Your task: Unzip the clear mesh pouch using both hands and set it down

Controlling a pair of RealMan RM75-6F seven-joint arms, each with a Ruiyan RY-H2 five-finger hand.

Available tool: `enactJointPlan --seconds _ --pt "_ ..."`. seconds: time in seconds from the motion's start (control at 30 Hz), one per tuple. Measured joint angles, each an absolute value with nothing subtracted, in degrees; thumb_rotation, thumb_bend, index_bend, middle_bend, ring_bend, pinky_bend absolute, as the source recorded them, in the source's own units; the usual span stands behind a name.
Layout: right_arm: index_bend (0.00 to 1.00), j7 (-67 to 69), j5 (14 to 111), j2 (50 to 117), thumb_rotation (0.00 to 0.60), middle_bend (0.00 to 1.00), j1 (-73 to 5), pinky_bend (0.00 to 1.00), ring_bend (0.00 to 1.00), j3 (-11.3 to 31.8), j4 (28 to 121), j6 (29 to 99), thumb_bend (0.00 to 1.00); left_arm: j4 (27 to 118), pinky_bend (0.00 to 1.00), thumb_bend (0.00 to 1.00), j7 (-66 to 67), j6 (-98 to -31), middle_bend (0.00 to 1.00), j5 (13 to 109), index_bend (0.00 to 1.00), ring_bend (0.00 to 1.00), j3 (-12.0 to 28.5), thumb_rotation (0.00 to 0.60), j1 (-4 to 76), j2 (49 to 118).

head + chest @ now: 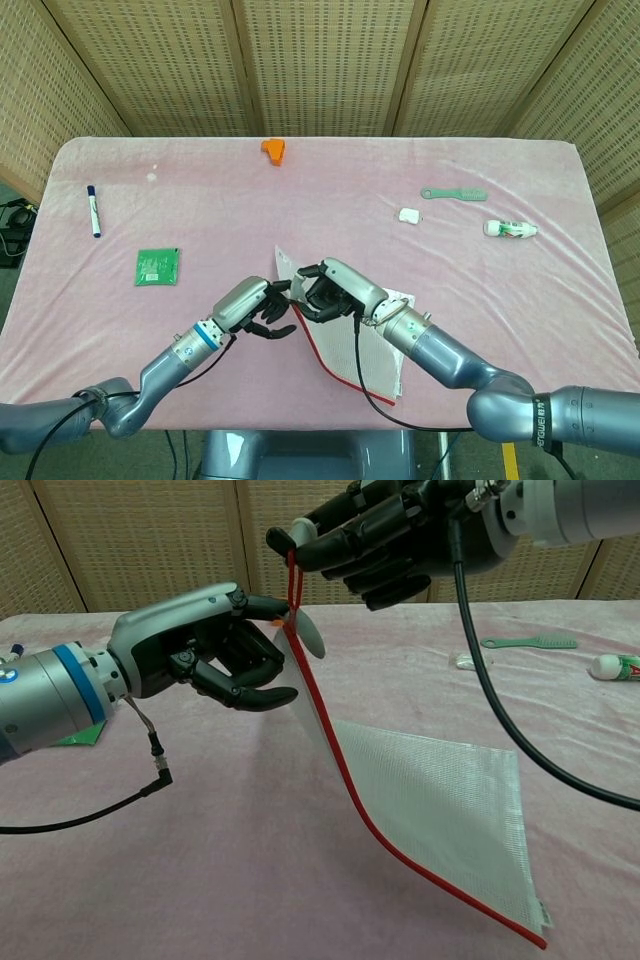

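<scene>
Pinching one red zipper pull (294, 580), the right hand (385, 535) lifts the single mesh pouch (440, 810); the left hand (215, 645) reaches its still-open fingers around its top corner.

You are getting bright, even light from overhead in both views. Shadows are lying soft and short on the counter (420, 160), and a faint one is falling under the pouch (440, 810). The dark fingers of the right robot hand (385, 540) are catching small highlights. Focus is holding sharp in the head view; the chest view is bending slightly toward its edges.
</scene>
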State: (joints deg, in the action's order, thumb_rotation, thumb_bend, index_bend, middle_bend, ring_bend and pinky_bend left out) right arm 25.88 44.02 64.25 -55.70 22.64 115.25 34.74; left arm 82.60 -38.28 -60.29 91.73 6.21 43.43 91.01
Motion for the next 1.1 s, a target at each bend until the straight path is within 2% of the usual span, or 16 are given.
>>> enactJointPlan --seconds 0.2,0.47,0.7,1.1 --pt "0.81 26.2 44.8 63.6 0.600 1.00 -54.9 1.00 0.98 22.8 115.2 34.4 0.74 82.6 0.91 0.61 -37.3 -60.0 0.85 90.8 0.52 0.80 6.1 0.600 43.7 91.3" --pt "0.81 26.6 45.6 63.1 0.600 1.00 -54.1 1.00 0.98 23.0 114.9 34.1 0.74 81.9 0.91 0.79 -36.9 -59.9 0.86 89.8 0.67 0.81 5.9 0.600 43.7 91.2" --pt "0.81 27.0 47.1 62.2 0.600 1.00 -52.8 1.00 0.98 23.3 114.5 34.1 0.74 81.5 0.92 0.82 -37.4 -60.5 0.87 89.3 0.78 0.82 6.1 0.600 43.5 90.4" --pt "0.81 27.4 51.7 61.4 0.600 1.00 -50.4 1.00 0.98 23.2 114.7 34.4 0.74 84.4 0.93 0.83 -36.8 -60.5 0.88 86.9 0.82 0.82 7.5 0.600 43.5 89.3"
